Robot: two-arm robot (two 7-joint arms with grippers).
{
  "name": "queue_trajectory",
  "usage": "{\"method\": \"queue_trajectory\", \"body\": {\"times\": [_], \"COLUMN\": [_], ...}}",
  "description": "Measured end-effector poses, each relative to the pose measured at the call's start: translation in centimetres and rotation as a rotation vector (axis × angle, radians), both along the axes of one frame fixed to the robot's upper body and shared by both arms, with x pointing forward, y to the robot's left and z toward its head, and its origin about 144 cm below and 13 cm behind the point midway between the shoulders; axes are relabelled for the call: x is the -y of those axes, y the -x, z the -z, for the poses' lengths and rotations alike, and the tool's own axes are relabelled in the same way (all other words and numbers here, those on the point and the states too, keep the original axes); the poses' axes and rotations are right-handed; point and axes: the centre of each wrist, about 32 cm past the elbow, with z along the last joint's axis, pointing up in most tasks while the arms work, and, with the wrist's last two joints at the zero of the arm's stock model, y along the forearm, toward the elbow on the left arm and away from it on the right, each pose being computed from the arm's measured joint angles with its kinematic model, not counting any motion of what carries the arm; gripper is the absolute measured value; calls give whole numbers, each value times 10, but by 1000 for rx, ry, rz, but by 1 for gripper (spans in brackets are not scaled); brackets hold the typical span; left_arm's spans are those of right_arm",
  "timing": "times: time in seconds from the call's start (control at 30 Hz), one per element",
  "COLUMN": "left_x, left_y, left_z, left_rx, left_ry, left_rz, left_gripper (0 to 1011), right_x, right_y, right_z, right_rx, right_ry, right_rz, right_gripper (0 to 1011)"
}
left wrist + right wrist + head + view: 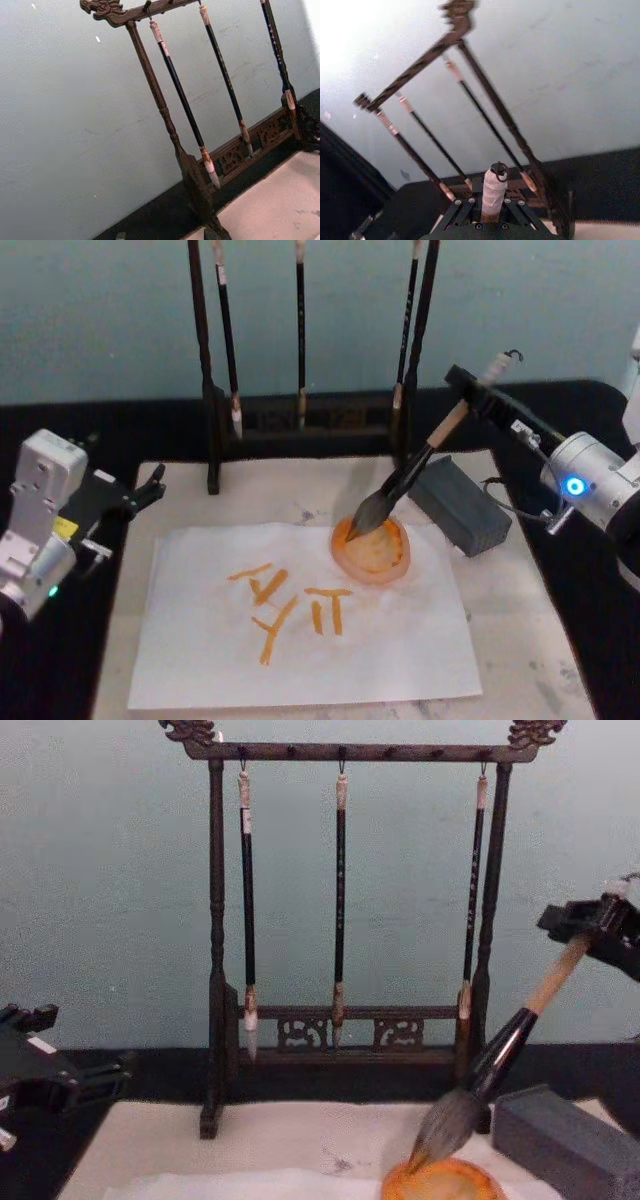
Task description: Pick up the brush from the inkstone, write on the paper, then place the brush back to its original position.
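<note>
Black desk point(150, 425) scene: right tool point(475, 392) clamped on the brush point(425, 455) up-right of the orange dish point(388, 562), bristles dipped in it; left tool point(150, 485) parked way left.

Right arm reaches in from the right side, wrist held high; right gripper point(472, 392) about level, pointing toward centre, fingers clamped on the brush point(415, 469) handle. Left arm parked at left edge, left gripper point(148, 486) low, pointing inward
</note>
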Motion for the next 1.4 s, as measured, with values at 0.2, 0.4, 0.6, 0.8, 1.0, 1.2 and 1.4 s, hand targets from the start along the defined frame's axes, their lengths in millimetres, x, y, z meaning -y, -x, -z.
{"method": "queue_trajectory", "body": {"times": [0.2, 0.4, 0.6, 0.8, 1.0, 1.2, 1.4], "left_x": [0, 0, 0, 0, 0, 0, 0], "left_y": [0, 0, 0, 0, 0, 0, 0], "left_z": [0, 0, 0, 0, 0, 0, 0], "left_rx": [0, 0, 0, 0, 0, 0, 0], "left_ry": [0, 0, 0, 0, 0, 0, 0], "left_rz": [0, 0, 0, 0, 0, 0, 0], "left_gripper": [1010, 1010, 1010, 1010, 1010, 1010, 1009], "right_x": [-6, -13, -20, -26, -32, -33, -33], "right_y": [7, 13, 20, 30, 38, 45, 49], "right_z": [-5, -10, -11, -10, -7, -4, -1], "right_rx": [127, 265, 371, 452, 526, 586, 608], "right_ry": [136, 257, 329, 386, 441, 473, 490], "right_rz": [-51, -115, -163, -210, -260, -313, -347], "right_gripper": [151, 151, 151, 151, 151, 151, 151]}}
